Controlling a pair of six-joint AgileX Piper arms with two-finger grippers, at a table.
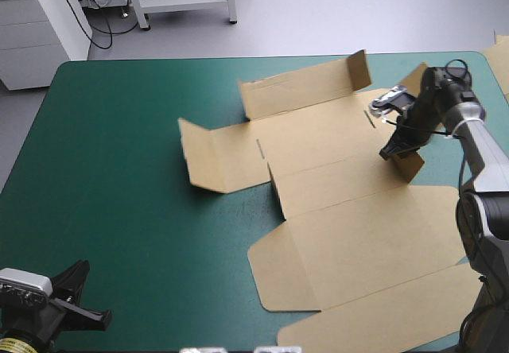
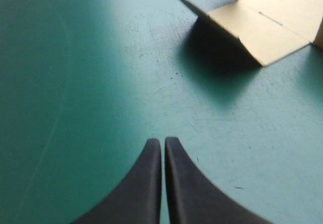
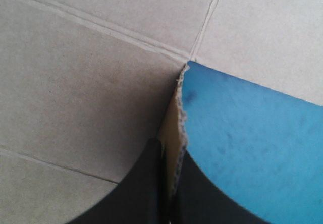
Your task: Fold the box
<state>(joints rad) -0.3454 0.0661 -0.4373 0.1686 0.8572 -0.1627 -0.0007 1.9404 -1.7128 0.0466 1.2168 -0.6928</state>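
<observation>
Pinching a raised flap (image 1: 409, 164) at the right side of the brown box (image 1: 350, 234), the right gripper (image 1: 394, 148) has its black fingers (image 3: 141, 188) all but closed on the board. The box lies mostly flat across the tabletop's right half. The left gripper (image 2: 163, 142), tips together and empty, hovers over the teal-green cover (image 1: 119, 170) at the near-left corner.

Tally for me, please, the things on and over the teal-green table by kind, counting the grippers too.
box, a brown cut sheet: 1
grippers, left gripper and right gripper: 2
Total: 3
</observation>
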